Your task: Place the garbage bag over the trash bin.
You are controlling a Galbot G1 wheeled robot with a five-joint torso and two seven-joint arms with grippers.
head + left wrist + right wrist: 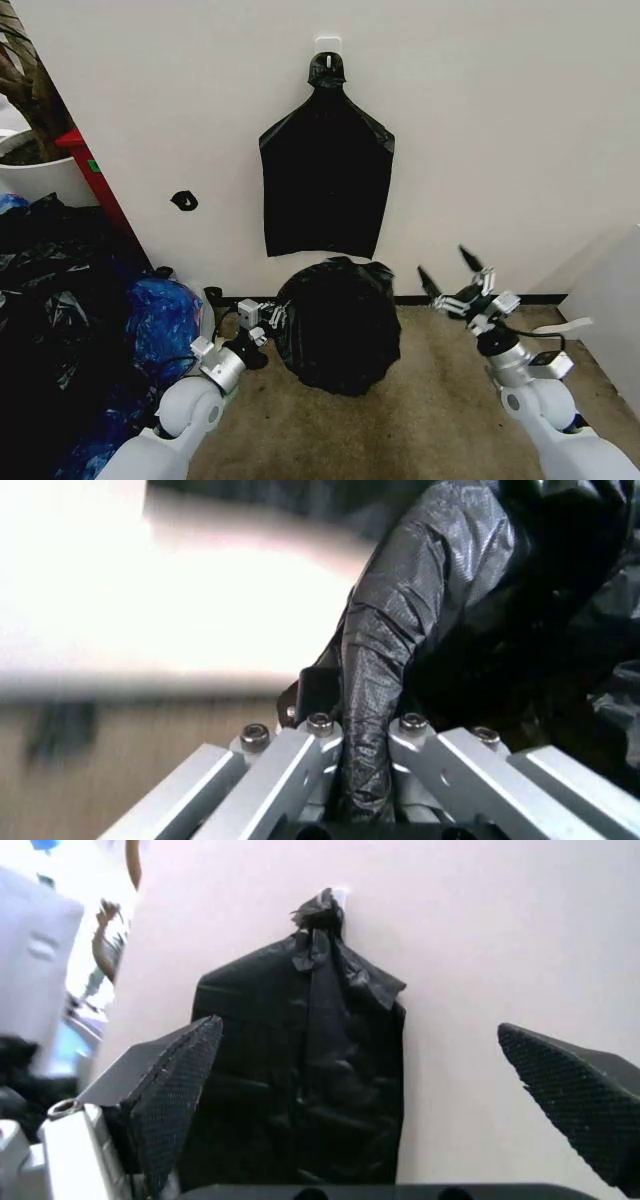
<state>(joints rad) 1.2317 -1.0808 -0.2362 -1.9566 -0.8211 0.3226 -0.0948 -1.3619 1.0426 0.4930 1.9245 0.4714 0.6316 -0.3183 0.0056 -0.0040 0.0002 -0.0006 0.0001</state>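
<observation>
The garbage bag (335, 325) is a crinkled, glossy black mound on the carpet by the wall. It wraps the trash bin, which is hidden under it. My left gripper (264, 322) is at the bag's left side. In the left wrist view a twisted fold of the garbage bag (440, 607) runs down between the metal fingers (300, 757), and the left gripper (365, 731) is shut on it. My right gripper (450, 270) hangs open in the air to the right of the bag, apart from it. Its black pads (175, 1087) stand wide apart around nothing.
A flat black bag (326, 180) hangs from a wall hook above the mound, and shows between the right fingers as flat black bag (310, 1065). A heap of black and blue bags (60, 330) fills the left floor below a white plant pot (40, 178). A white panel (615, 310) stands at the right.
</observation>
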